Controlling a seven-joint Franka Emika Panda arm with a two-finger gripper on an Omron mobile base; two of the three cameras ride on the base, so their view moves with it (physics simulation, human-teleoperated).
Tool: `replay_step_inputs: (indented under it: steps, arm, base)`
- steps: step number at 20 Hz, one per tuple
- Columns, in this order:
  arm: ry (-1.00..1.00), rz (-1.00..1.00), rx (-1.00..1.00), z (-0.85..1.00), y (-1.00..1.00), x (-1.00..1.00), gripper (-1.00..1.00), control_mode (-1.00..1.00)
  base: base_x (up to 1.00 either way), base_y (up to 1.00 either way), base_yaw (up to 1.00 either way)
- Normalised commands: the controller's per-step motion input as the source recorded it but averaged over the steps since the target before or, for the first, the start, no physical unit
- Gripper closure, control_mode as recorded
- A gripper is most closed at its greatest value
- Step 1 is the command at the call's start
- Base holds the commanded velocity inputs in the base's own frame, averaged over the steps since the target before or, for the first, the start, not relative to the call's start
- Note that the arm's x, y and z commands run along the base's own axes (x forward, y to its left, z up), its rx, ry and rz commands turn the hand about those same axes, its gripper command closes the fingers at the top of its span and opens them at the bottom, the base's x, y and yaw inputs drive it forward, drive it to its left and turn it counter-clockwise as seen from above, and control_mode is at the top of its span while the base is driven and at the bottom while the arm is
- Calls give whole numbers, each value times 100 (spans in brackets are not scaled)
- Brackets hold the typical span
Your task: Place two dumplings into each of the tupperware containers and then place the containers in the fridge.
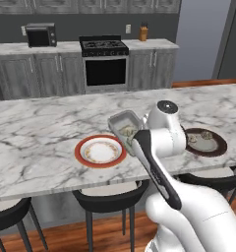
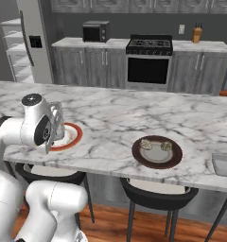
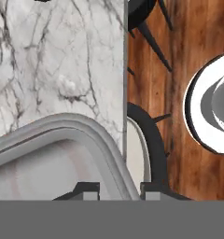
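Jaws [image 3: 119, 187] pinched narrow on rim of tupperware container [image 1: 125, 125], one finger each side of flared wall. Container lifted clear of desk [image 1: 41, 133], tilted, hanging above near desk edge between red-rimmed plate [image 1: 100, 151] and arm; long axis runs away from jaws toward far side of desk.

Fridge [image 2: 32, 42] stands far to left, door open, pale shelves showing; carry must swing that way.

Container: translucent grey, rounded corners, dumplings [image 1: 128, 131] mottled beige-green inside. Second container [image 2: 224, 164] rests at right end of desk. Two more dumplings [image 2: 146, 143] sit on dark plate [image 2: 157, 152].
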Motion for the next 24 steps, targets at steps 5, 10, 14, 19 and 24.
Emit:
replay_step_inputs:
  steps: [5, 10, 14, 19, 24]
  arm:
    - [5, -26, 0, 0, -100, -57, 100, -100]
    - [5, -14, 3, -1, -96, -68, 100, -100]
    - [-17, 0, 15, 0, -54, -59, 100, -100]
    - [-15, 0, 1, 0, -3, -66, 100, -100]
    - [-3, 0, -1, 0, 11, -41, 100, 100]
  base:
    - [0, 0, 0]
    - [0, 0, 0]
    - [0, 0, 0]
    - [0, 0, 0]
    - [-14, 17, 0]
